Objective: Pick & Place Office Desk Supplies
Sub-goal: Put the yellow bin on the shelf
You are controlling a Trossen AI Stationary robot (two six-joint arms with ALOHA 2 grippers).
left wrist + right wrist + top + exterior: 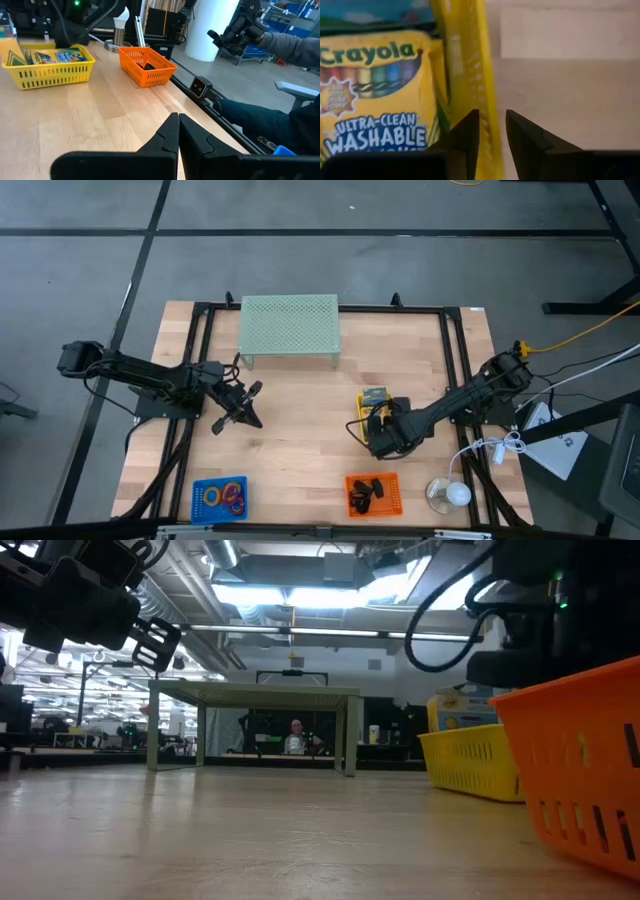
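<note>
The right gripper [372, 420] is down at the yellow basket [366, 423], at about 4 o'clock from the desk's [300, 450] centre. In its wrist view the jaws stand a narrow gap apart and straddle the basket's yellow wall [470, 85], one finger [465, 132] inside and one outside; whether they press on the wall I cannot tell. Just inside that wall lies a crayon box [375, 95], its printed face toward the camera. The high view shows another box [374, 395] at the basket's 12 o'clock end.

The left gripper [240, 407] hangs above bare desk at about 9 o'clock, well apart from every basket. Its jaws are clenched, tips touching, with nothing between them [178, 131].

Along the 6 o'clock edge sit a blue basket [200, 502] holding purple, orange and yellow rings [227, 496], and an orange basket [392, 498] holding black clips [366, 492]. A round lamp [449, 494] lies just beside the orange basket at its 3 o'clock side. The green mesh riser [290, 328] stands at the 12 o'clock edge.

In the left wrist view a person's grey sleeve [292, 46] shows beyond the desk.
</note>
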